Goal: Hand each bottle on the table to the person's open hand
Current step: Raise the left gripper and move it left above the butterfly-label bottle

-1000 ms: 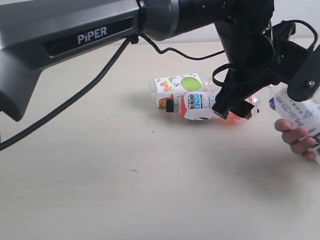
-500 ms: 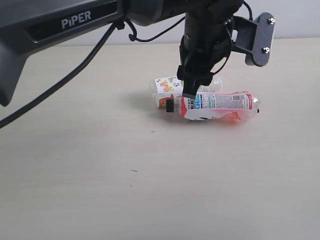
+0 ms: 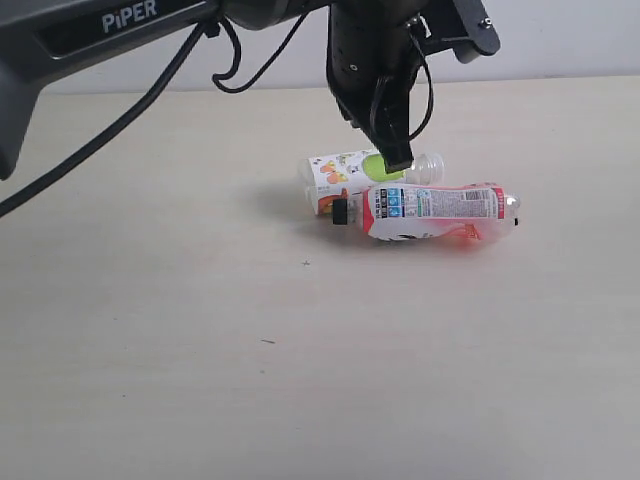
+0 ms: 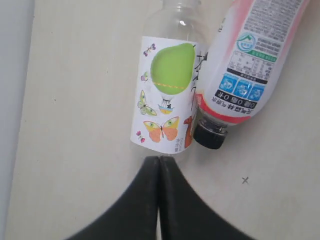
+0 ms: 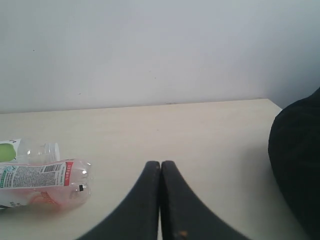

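Note:
Two bottles lie side by side on the table (image 3: 200, 350). The butterfly-print bottle (image 3: 352, 176) is the farther one, and the pink-red bottle (image 3: 440, 211) with its black cap (image 3: 341, 211) lies in front of it. My left gripper (image 3: 398, 162) hangs shut and empty high over the butterfly-print bottle. In the left wrist view the shut gripper (image 4: 159, 160) points at the butterfly-print bottle (image 4: 167, 100), with the pink-red bottle (image 4: 245, 65) beside it. My right gripper (image 5: 160, 164) is shut and empty, high over the table, away from the pink-red bottle (image 5: 45, 182). The person's open hand is out of view.
The left arm's grey body (image 3: 120, 25) and its black cable (image 3: 110, 130) span the top left of the exterior view. A pale wall (image 5: 150, 50) rises behind the table's far edge. A dark rounded shape (image 5: 297, 160) fills one side of the right wrist view.
My left gripper has swung left from the person's hand at the right edge to above the butterfly-print bottle. The hand with the white-label bottle has left the view.

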`<action>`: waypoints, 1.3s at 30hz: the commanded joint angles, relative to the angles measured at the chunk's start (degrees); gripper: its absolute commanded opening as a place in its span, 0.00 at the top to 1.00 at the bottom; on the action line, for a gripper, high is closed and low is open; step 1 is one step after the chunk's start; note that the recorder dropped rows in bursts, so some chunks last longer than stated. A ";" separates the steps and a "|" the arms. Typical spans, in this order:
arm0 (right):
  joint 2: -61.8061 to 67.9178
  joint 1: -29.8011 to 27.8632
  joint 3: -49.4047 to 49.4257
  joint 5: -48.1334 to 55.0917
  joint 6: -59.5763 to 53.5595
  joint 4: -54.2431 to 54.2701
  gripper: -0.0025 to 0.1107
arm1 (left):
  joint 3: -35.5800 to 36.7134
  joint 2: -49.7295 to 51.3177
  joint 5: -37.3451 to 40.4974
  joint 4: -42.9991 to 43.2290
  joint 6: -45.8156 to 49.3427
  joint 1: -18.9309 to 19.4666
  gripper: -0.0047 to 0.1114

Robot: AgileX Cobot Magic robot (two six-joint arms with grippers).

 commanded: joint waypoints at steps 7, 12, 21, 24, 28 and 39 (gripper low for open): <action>-0.27 -0.45 0.24 -0.65 -0.49 -0.35 0.98 | 0.58 -2.95 0.09 -0.85 -17.75 0.17 0.96; -0.27 -0.45 0.24 -0.65 -0.49 -0.35 0.98 | 4.86 -7.26 0.09 -2.17 -18.61 0.17 0.96; -0.27 -0.45 0.24 -0.65 -0.49 -0.35 0.98 | 19.16 -14.47 -9.20 -6.45 -21.40 5.77 0.96; -0.27 -0.45 0.24 -0.65 -0.49 -0.35 0.98 | 30.76 -17.70 -20.33 -7.76 -17.75 9.64 0.96; -0.27 -0.45 0.24 -0.65 -0.49 -0.35 0.98 | 35.03 -18.49 -28.05 -8.32 -13.24 12.87 0.96; -0.27 -0.45 0.24 -0.65 -0.49 -0.35 0.98 | 35.03 -17.51 -29.73 -8.64 -12.62 12.75 0.96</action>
